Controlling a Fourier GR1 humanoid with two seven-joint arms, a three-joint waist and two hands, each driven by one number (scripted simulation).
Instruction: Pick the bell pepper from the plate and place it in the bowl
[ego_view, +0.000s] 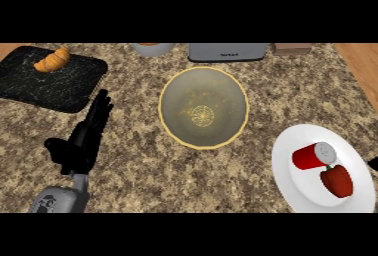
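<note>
**Bell pepper on the plate, left hand empty**

Bell pepper (337, 181): red, lying on the white plate (295, 195) at the view's lower right, toward the plate's right side. Nothing grips it.

Red can (313, 156): lies on its side on the same plate, grey end up and to the right, just beside the pepper's upper left. Whether they touch cannot be told.

Bowl (204, 107): olive inside with a yellow rim, at the counter's middle, up and left of the plate and apart from it. Nothing lies in it.

Left hand (83, 142): over the counter (140, 175) left of the bowl, well apart from the plate. Fingers straight and stretched away from the robot, thumb out to the left; it has hold of nothing. Fingertips lie near the lower right corner of the black board (44, 82).

Right hand (374, 163): only a dark sliver at the view's right edge, beside the plate; how it is set cannot be told.

Croissant (52, 60): on the black board, upper left.

Far edge: a grey toaster (227, 51) behind the bowl, a white cup (153, 48) to its left, a brown box (292, 48) to its right.
</note>
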